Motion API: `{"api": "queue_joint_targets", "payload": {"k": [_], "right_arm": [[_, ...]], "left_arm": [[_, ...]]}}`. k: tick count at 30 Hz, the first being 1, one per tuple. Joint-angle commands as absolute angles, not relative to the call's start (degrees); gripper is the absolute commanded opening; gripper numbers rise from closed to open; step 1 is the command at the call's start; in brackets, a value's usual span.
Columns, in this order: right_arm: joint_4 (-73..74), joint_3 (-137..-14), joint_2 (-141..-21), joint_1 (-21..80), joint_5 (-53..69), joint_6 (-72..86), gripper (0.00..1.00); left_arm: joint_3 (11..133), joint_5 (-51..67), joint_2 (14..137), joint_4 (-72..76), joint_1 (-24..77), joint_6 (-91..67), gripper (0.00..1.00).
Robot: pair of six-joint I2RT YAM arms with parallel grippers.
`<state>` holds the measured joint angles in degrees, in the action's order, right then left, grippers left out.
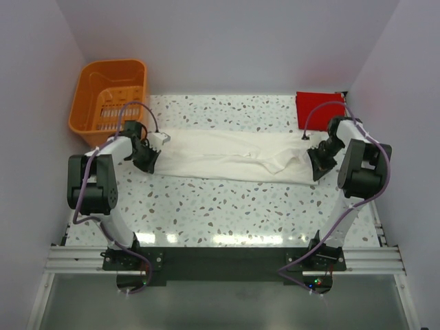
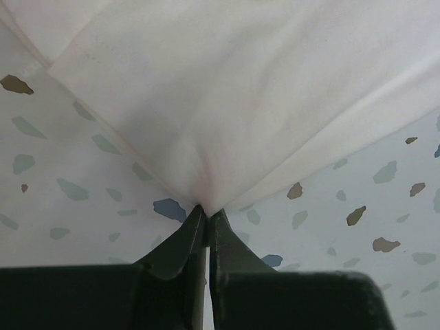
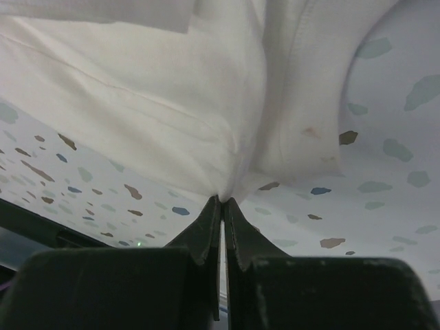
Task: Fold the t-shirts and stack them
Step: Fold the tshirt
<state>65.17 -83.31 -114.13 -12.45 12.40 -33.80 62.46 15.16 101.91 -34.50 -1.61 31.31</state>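
**Step in hand:** folding the cream-white short-sleeved cloth t-shirt [image 1: 234,157]. It lies on the speckled white tabletop [image 1: 227,213] as a long, narrow band running left to right between the two arms. It appears to be already doubled along its length, and a sleeve shape shows toward the right end.

**Left hand** [image 2: 206,218]: the jaws are closed to a hairline gap and pinch a drawn-up point of cloth at the band's left end. The cloth fans out from the pinch under light tension.

**Right hand** [image 3: 221,203]: the jaws are likewise closed and grip a gathered fold at the band's right end, beside a stitched hem.

**Other items:** the bright red cloth t-shirt [image 1: 319,108] lies as a small flat square at the far right corner of the tabletop, apart from the white garment. It is judged finished, and it probably marks the stacking place. The orange slotted plastic basket [image 1: 89,89] stands at the far left corner.

**Progress:** judged roughly midway. The crosswise fold and the stacking are not yet done.

**Next move:** with both grips set, the whole band should be drawn toward the front of the table, then let go.
- Keep both pinches firm.
- Keep the cloth low over the tabletop.
- Keep the long edges aligned.
- Release once the layers lie flat.

Each pinch holds little cloth, so it may slip under tension.
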Motion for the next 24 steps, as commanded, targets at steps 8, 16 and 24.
{"api": "queue_joint_targets", "payload": {"k": [8, 16, 24], "right_arm": [[67.6, -75.8, -104.3, -12.7, 7.8, -37.0, 0.0], [70.2, -71.7, -98.3, -12.7, 8.2, -39.5, 0.16], [72.2, -80.4, -94.6, -12.7, 21.7, -37.7, 0.45]], "left_arm": [[55.1, 14.5, 95.4, -43.3, -2.5, 40.5, 0.0], [53.8, 16.5, 88.9, -46.9, -2.8, 43.8, 0.11], [60.3, 37.0, 80.7, -36.9, 4.9, 44.8, 0.58]]}}
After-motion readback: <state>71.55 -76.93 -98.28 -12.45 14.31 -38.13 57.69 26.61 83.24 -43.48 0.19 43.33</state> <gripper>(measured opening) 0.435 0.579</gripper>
